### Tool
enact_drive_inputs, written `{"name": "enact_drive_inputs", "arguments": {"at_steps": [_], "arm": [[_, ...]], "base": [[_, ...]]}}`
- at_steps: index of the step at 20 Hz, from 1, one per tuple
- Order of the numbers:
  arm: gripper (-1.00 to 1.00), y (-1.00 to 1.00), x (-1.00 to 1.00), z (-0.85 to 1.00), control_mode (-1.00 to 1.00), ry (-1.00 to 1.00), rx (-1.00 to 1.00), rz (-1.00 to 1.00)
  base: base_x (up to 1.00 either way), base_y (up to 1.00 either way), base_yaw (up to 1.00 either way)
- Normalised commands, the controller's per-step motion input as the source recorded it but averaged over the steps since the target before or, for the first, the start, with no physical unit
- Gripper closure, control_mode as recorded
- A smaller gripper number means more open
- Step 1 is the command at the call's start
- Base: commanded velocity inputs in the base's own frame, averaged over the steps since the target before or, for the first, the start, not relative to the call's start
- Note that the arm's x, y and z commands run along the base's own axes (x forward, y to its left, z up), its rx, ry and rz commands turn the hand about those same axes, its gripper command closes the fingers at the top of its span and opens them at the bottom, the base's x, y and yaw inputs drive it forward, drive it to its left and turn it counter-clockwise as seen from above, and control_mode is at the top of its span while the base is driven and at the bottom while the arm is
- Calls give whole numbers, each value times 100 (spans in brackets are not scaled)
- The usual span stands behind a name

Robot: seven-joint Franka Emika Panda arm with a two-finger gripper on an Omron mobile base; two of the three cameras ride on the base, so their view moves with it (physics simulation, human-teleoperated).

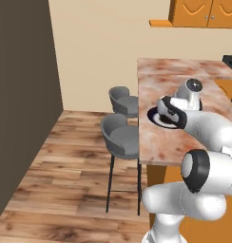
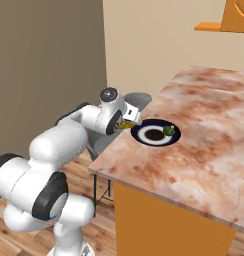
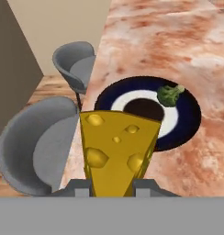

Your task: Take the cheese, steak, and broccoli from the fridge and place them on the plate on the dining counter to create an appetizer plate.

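My gripper [image 3: 113,186] is shut on the cheese [image 3: 116,149], a yellow wedge with holes, held just short of the plate's near rim. The cheese [image 2: 126,124] shows as a small gold chunk at the gripper [image 2: 128,121] beside the counter's left edge. The plate [image 3: 187,103], navy-rimmed with a white ring and dark centre, lies on the dining counter [image 3: 178,41]. The broccoli [image 3: 169,94] sits on the plate's far right side, also seen as broccoli [image 2: 169,130] on the plate [image 2: 144,131]. In the left base view the hand [image 1: 171,110] covers part of the plate [image 1: 154,117]. The steak is out of view.
Two grey stools [image 1: 120,135] [image 1: 123,100] stand along the dining counter's [image 1: 156,142] left side. A dark wall panel [image 1: 18,95] rises on the left. Orange cabinets [image 1: 203,12] hang at the back. Wooden floor [image 1: 65,156] lies open to the left.
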Motion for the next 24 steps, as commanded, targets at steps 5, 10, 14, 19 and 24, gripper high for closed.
{"name": "enact_drive_inputs", "arguments": {"at_steps": [5,10,14,19,24], "arm": [[100,-23,95,-49,-100,0,-5,0],[100,-28,80,-20,-100,0,-2,0],[100,-34,47,-9,-100,0,0,0],[100,-40,25,-20,-100,2,0,0],[100,-29,30,-29,-100,4,0,0]], "base": [[0,0,0],[0,0,0],[0,0,0],[0,0,0],[0,0,0]]}}
